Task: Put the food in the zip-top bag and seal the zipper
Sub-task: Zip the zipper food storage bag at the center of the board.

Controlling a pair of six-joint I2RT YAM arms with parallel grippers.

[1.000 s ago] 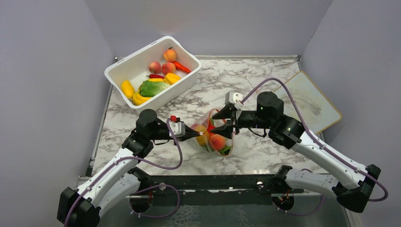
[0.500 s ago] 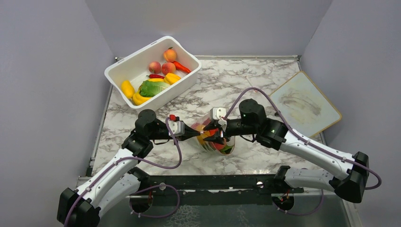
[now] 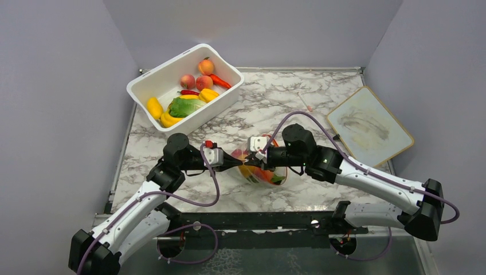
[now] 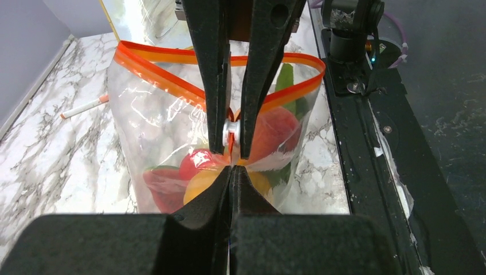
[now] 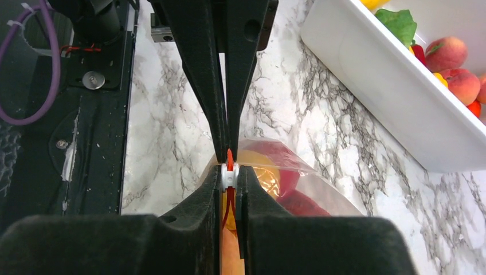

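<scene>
Pinching zipper (image 4: 157, 77) | left tool (image 4: 231, 172) + right tool (image 5: 229, 175) | food (image 4: 275, 129) in bag (image 4: 137, 129)

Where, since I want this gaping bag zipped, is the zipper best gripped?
At its white slider, as the right claw does: pinched across the orange strip, from the side opposite the left claw pinning the strip's end. The strip stands on edge there.

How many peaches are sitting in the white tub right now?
3. The far peach lies near the far corner of the white tub; the left peach and the middle peach sit side by side nearer the camera. More could be buried out of sight.
</scene>
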